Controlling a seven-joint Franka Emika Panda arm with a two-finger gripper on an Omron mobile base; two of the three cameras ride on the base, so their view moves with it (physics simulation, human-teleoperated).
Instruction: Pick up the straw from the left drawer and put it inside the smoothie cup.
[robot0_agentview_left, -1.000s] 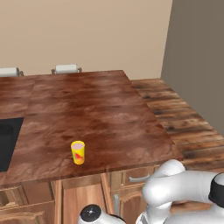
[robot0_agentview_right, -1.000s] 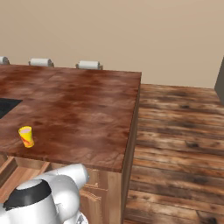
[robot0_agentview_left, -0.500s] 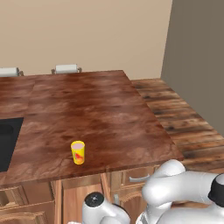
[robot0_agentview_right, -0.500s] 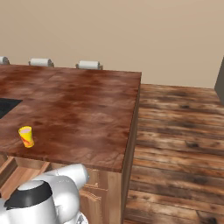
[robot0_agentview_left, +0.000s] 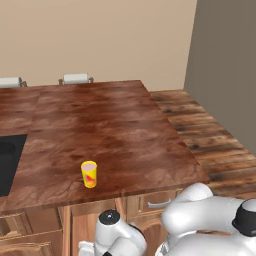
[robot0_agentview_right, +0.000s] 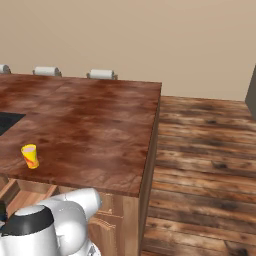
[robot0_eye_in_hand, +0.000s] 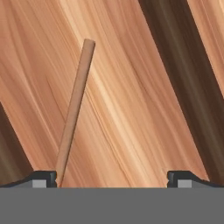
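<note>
Lying on the pale plank bottom of the left drawer (robot0_eye_in_hand: 131, 87), the straw (robot0_eye_in_hand: 75, 113) is a thin, straight tan-brown stick with one blunt end visible; its other end runs down beside one of the fingertips (robot0_eye_in_hand: 43, 178) in the hand view. The gripper (robot0_eye_in_hand: 112, 179) hangs close over the wood with its jaws spread wide and nothing between them; the straw sits just inside one tip, not held. Darker bands run along the drawer's grain on either side of the straw.

On the dark reddish-brown countertop (robot0_agentview_left: 100, 125) the smoothie cup (robot0_agentview_left: 89, 174) stands upright near the near edge, yellow with a red mark and a pinkish top, with bare counter all round it. A black sink (robot0_agentview_left: 6, 165) lies to its left. Beyond the counter's right edge is a plank floor (robot0_agentview_right: 210, 150). A beige wall (robot0_agentview_right: 150, 40) closes the far side, with white seat backs (robot0_agentview_right: 102, 74) at the counter's far edge.
</note>
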